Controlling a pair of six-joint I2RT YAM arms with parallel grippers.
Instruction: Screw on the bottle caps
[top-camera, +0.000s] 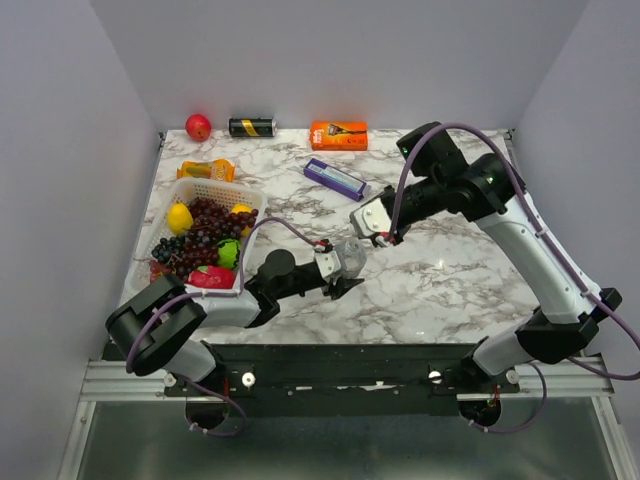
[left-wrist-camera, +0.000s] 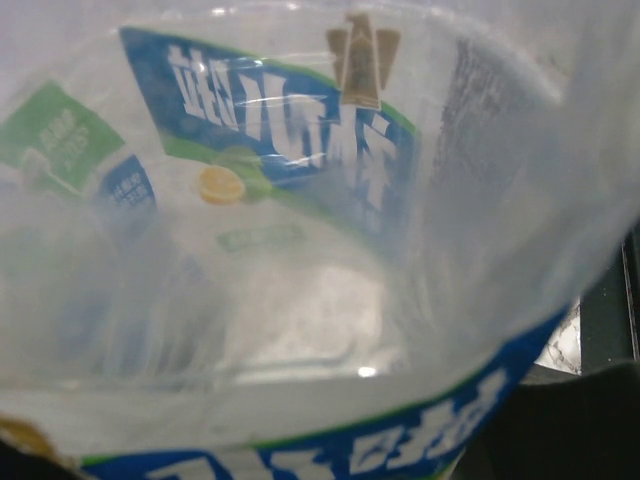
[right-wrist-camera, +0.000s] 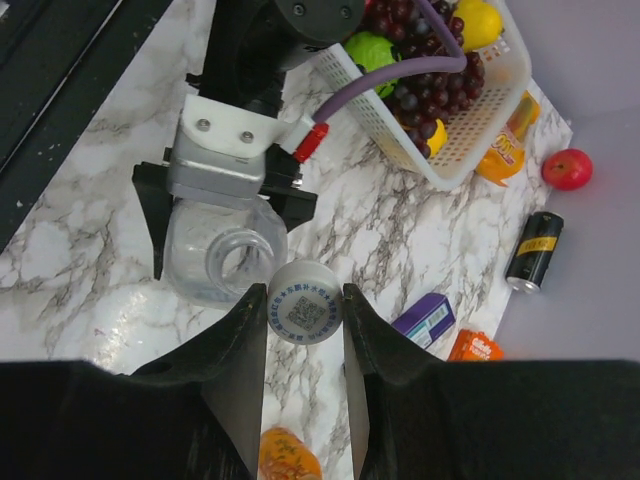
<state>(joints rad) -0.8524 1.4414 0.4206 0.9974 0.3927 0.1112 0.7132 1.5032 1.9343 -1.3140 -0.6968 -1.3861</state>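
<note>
My left gripper (top-camera: 343, 270) is shut on a clear bottle (top-camera: 352, 253) with a blue and green label, holding it well above the table's near middle. The bottle fills the left wrist view (left-wrist-camera: 300, 250) and hides the jaws there. In the right wrist view its open mouth (right-wrist-camera: 235, 262) faces the camera. My right gripper (right-wrist-camera: 305, 316) is shut on a whitish cap (right-wrist-camera: 305, 310) with blue print, right beside the bottle's mouth and slightly off it. In the top view the right gripper (top-camera: 383, 232) sits just right of the bottle. The blue and orange caps are out of view.
A white basket (top-camera: 222, 190) of grapes and fruit stands at the left, with an orange bottle-like item (top-camera: 207, 170) behind it. A red apple (top-camera: 198, 126), black can (top-camera: 252, 127) and orange box (top-camera: 338, 134) line the back. A purple box (top-camera: 335, 178) lies mid-table. An orange patterned object (right-wrist-camera: 290, 455) lies under my right gripper.
</note>
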